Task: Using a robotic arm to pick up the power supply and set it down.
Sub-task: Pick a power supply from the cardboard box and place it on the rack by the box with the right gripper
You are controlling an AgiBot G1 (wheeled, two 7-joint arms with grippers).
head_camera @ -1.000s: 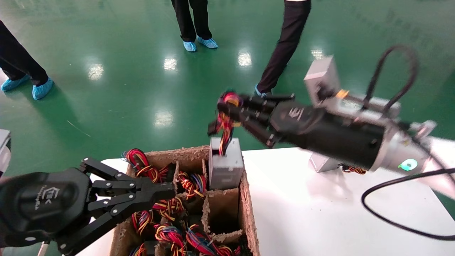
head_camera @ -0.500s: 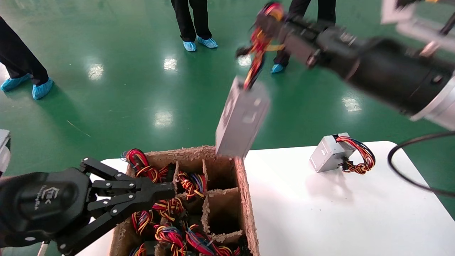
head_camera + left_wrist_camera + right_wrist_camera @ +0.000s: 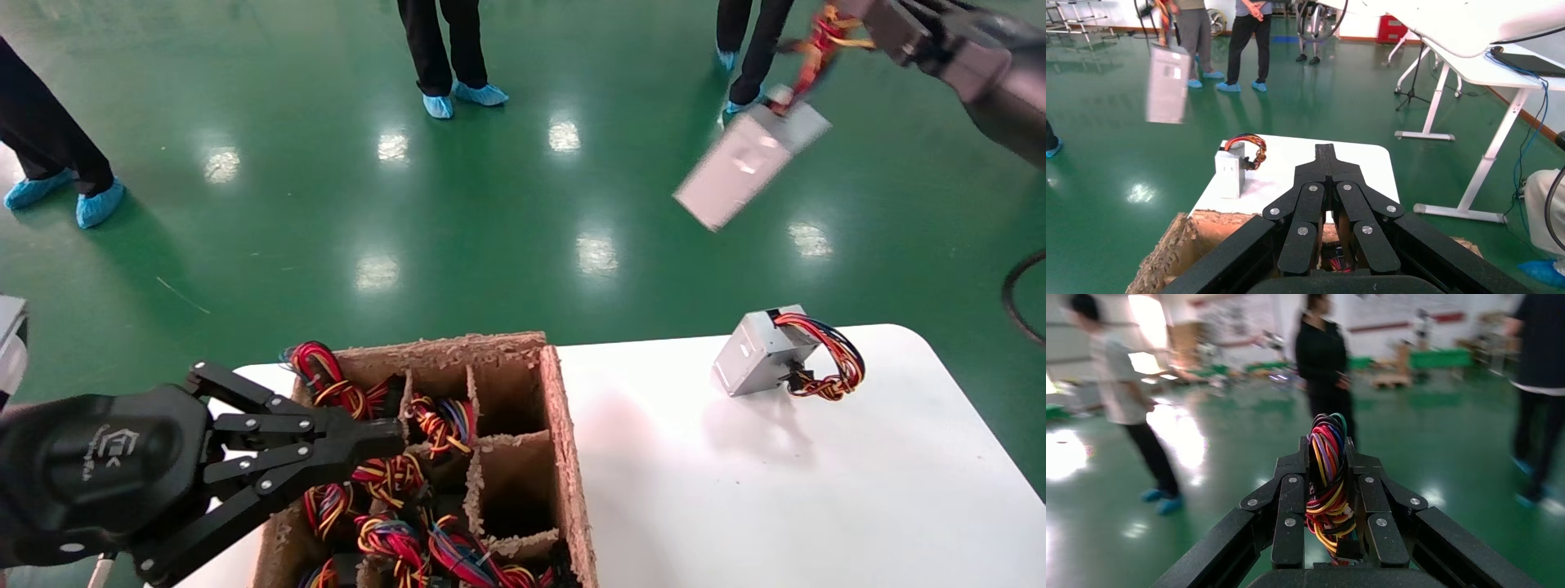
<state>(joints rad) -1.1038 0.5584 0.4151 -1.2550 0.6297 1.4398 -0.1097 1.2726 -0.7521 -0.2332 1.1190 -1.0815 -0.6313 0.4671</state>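
Note:
The power supply [image 3: 748, 163], a grey metal box, dangles tilted in the air high over the green floor at the far right. It hangs by its red, yellow and black wire bundle [image 3: 817, 41]. My right gripper [image 3: 846, 24] on the robotic arm [image 3: 981, 65] is shut on that bundle [image 3: 1326, 471], which fills the space between its fingers [image 3: 1291, 508]. The left wrist view shows the same box [image 3: 1168, 82] hanging beyond the table's far edge. My left gripper [image 3: 392, 433] is shut and empty, parked over the cardboard box's left side.
A second grey power supply [image 3: 764, 351] with coiled wires lies on the white table [image 3: 735, 490] at its far right. A partitioned cardboard box [image 3: 564, 425] holds several wire bundles; its right-hand cells look empty. People [image 3: 449, 49] stand on the floor beyond.
The right gripper has lifted the power supply out of the cardboard box's far cell by its wires and swung it up and to the right. The left arm has not moved.

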